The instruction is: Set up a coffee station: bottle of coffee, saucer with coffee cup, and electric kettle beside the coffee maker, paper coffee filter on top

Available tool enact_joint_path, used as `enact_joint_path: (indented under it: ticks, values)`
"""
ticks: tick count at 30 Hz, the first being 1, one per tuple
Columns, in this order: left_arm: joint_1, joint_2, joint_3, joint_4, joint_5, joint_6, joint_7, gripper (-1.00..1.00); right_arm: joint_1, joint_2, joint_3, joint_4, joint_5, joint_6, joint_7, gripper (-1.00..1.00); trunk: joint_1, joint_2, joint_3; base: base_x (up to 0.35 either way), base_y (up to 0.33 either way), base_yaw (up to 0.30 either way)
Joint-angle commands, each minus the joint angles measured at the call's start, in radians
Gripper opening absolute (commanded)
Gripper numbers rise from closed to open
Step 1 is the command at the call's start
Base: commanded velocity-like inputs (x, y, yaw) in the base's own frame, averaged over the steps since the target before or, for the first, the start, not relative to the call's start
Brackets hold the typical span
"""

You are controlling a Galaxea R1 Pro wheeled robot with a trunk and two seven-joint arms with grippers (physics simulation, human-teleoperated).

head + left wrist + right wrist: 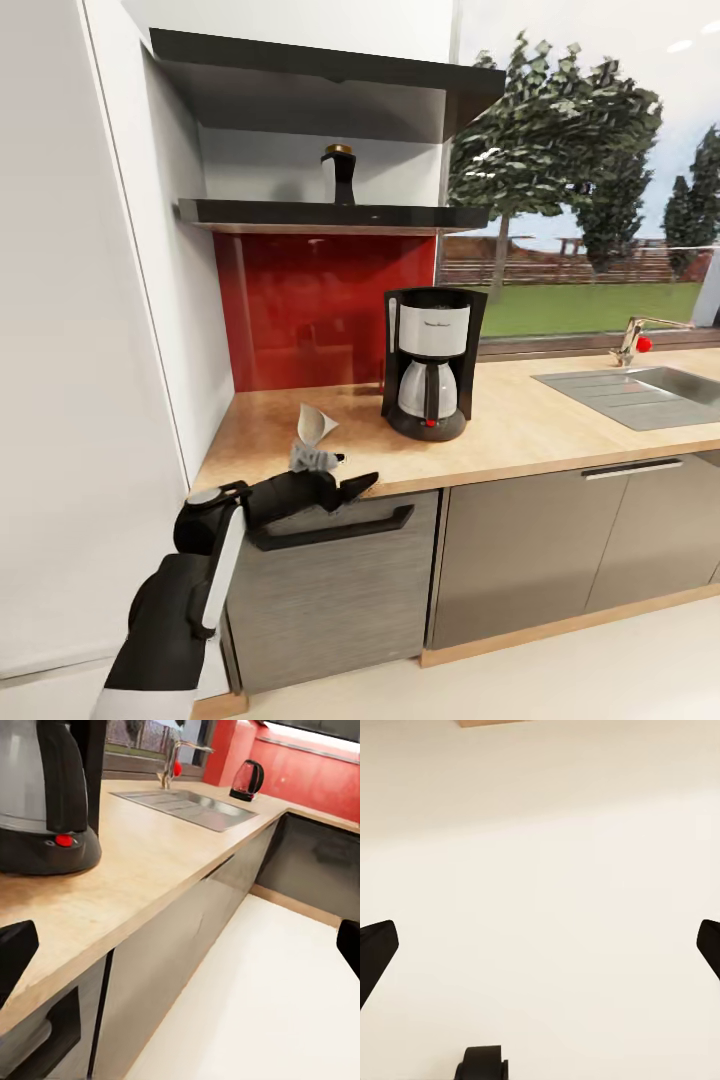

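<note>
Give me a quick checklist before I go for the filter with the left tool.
1. Left tool open: ok, fingertips wide apart in its wrist view.
2. Paper coffee filter close by: ok, on the kitchen countertop just past the tool, not gripped.
3. Coffee maker upright on the countertop: ok.
4. Bottle of coffee beside the maker: not ok, on the shelf.
5. Electric kettle beside the maker: not ok, beyond the sink.
6. Right tool free: ok, open.

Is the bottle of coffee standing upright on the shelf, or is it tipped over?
Upright. The bottle of coffee stands on its base on the shelf, gold cap on top.
</note>
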Motion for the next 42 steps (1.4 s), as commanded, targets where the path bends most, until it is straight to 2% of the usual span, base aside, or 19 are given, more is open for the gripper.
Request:
enact_joint_path:
  ticks: [1,5,6,8,13,14,17,25,36,38,40,41,42]
  values:
    - [-0.004,0.0,0.002,-0.001,-0.007,0.009,0.01,1.0,-0.001,0.0,0.0,0.001,-0.001,-0.003,0.0,1.0,0.0,-0.001,-0.001,0.0,0.0,0.0]
    - [-0.011,0.002,0.003,0.0,-0.04,0.013,0.106,1.0,0.0,0.0,0.0,0.001,-0.001,-0.003,0.0,1.0,0.0,-0.001,-0.001,0.0,0.0,0.0]
    - [-0.013,0.003,0.004,0.0,-0.056,0.013,0.182,1.0,-0.001,0.0,0.0,0.001,-0.001,-0.003,0.0,1.0,0.0,-0.001,-0.001,0.0,0.0,0.0]
    - [-0.014,0.007,0.009,0.0,-0.071,0.002,0.252,1.0,-0.001,0.0,0.0,0.001,-0.001,-0.003,0.0,1.0,0.0,-0.001,-0.001,0.0,0.0,0.0]
    - [-0.014,0.031,0.042,0.001,-0.075,-0.047,0.294,1.0,-0.001,0.0,0.002,0.001,-0.001,-0.003,0.0,1.0,0.0,-0.001,-0.001,0.0,0.0,0.0]
    - [-0.014,0.042,0.081,0.001,-0.076,-0.074,0.315,1.0,-0.001,0.0,0.005,0.002,-0.001,-0.003,0.0,1.0,0.0,-0.001,-0.001,0.0,0.0,0.0]
    - [-0.015,0.046,0.116,0.001,-0.077,-0.085,0.338,1.0,-0.001,0.0,0.007,0.002,0.0,-0.003,0.0,1.0,0.0,-0.001,-0.001,0.0,0.0,0.0]
    - [-0.014,0.048,0.125,0.001,-0.077,-0.092,0.401,1.0,-0.001,0.0,0.009,0.002,0.001,-0.003,0.001,1.0,0.0,-0.001,-0.001,0.006,-0.001,0.0]
    - [-0.015,0.048,0.127,0.007,-0.076,-0.122,0.415,1.0,0.0,0.0,0.013,0.004,0.002,-0.002,0.002,1.0,0.0,-0.001,-0.001,0.112,-0.032,0.0]
    - [-0.015,0.048,0.126,0.008,-0.076,-0.122,0.415,1.0,0.0,0.001,0.014,0.021,0.021,-0.002,0.002,1.0,0.0,-0.001,-0.001,0.166,-0.091,0.0]
    - [-0.015,0.048,0.126,0.008,-0.075,-0.122,0.416,1.0,-0.001,0.002,0.016,0.045,0.059,-0.002,0.003,1.0,0.0,-0.001,-0.001,0.115,-0.073,0.0]
    - [-0.015,0.048,0.126,0.009,-0.075,-0.122,0.416,1.0,0.0,0.005,0.016,0.061,0.096,-0.002,0.003,1.0,0.0,-0.001,-0.001,0.156,-0.127,0.0]
    - [-0.015,0.048,0.125,0.01,-0.075,-0.122,0.416,1.0,0.0,0.013,0.016,0.087,0.188,-0.002,0.003,1.0,0.0,-0.001,-0.001,0.157,-0.137,0.0]
